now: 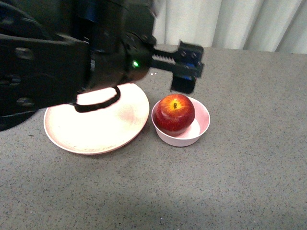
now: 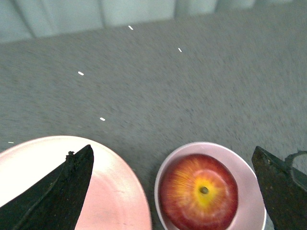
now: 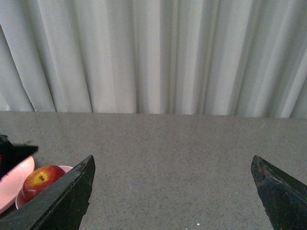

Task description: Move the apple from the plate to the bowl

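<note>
Apple (image 1: 174, 114) sits in bowl (image 1: 202, 125), left gripper (image 2: 175, 184) released above it, so I lift straight up clear of the rim; right gripper (image 3: 172, 191) also spread

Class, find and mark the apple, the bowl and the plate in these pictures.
apple (image 1: 174, 113), front view, on its red front skin below the stem.
bowl (image 1: 203, 120), front view, on its rim beside the apple.
plate (image 1: 103, 129), front view, on its bare pink face.

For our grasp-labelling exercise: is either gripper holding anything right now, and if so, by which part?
Nothing is held. The glossy dark-red apple sits free in the small pale-pink bowl; the left gripper is open above it, and the right gripper is open and empty.
</note>
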You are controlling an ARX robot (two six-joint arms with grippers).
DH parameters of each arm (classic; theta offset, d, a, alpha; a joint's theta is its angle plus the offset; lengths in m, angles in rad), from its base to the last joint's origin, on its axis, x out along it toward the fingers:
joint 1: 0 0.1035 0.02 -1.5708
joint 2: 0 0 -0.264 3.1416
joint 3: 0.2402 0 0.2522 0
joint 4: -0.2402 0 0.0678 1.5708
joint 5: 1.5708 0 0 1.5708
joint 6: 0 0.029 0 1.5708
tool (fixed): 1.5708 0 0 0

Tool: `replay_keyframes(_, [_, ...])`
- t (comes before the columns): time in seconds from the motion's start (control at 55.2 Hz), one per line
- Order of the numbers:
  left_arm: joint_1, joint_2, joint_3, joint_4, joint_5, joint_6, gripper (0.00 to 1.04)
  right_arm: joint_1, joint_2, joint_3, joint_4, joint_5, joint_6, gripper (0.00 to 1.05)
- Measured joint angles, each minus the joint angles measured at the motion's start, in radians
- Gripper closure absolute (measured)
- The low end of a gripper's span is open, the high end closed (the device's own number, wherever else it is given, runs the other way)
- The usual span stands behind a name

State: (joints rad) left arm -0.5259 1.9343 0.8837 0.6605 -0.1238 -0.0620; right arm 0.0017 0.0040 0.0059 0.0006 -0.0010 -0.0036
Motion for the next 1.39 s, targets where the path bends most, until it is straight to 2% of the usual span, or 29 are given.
replay_keyframes(0.199, [0.091, -0.25, -0.245, 0.071, -0.089, -0.052, 0.07, 0.0, 0.0, 0.0, 0.0, 0.0, 0.0, 0.09])
replay_keyframes(0.344, [0.151, -0.43, -0.386, 0.042, -0.129, -0.063, 0.07, 0.0, 0.0, 0.0, 0.0, 0.0, 0.0, 0.09])
replay_keyframes(0.507, [0.285, -0.613, -0.513, -0.043, -0.21, -0.041, 0.08, 0.0, 0.0, 0.0, 0.0, 0.0, 0.0, 0.09])
replay_keyframes(0.561, [0.315, -0.561, -0.602, 0.253, -0.099, 0.007, 0.22, 0.0, 0.0, 0.0, 0.0, -0.001, 0.0, 0.09])
replay_keyframes(0.634, [0.337, -0.579, -0.68, 0.438, -0.054, 0.033, 0.38, 0.0, 0.0, 0.0, 0.0, 0.0, 0.0, 0.09])
replay_keyframes(0.869, [0.392, -0.756, -0.765, 0.385, -0.003, 0.046, 0.75, 0.0, 0.0, 0.0, 0.0, 0.001, 0.0, 0.09])
replay_keyframes(0.996, [0.425, -0.88, -0.81, 0.303, 0.022, 0.049, 1.01, 0.0, 0.0, 0.0, 0.0, 0.0, 0.0, 0.09])
replay_keyframes(1.104, [0.443, -0.965, -0.829, 0.241, 0.049, 0.054, 1.01, 0.0, 0.0, 0.0, 0.0, 0.0, 0.0, 0.09])
replay_keyframes(1.141, [0.475, -0.999, -0.837, 0.214, 0.102, 0.055, 1.01, 0.0, 0.0, 0.0, 0.0, 0.0, 0.0, 0.09])
replay_keyframes(1.177, [0.494, -1.024, -0.842, 0.193, 0.116, 0.056, 1.01, 0.0, 0.0, 0.0, 0.0, 0.0, 0.0, 0.09])
replay_keyframes(1.394, [0.523, -1.193, -0.863, 0.052, 0.121, 0.057, 1.01, 0.0, 0.0, 0.0, 0.0, -0.001, 0.0, 0.09])
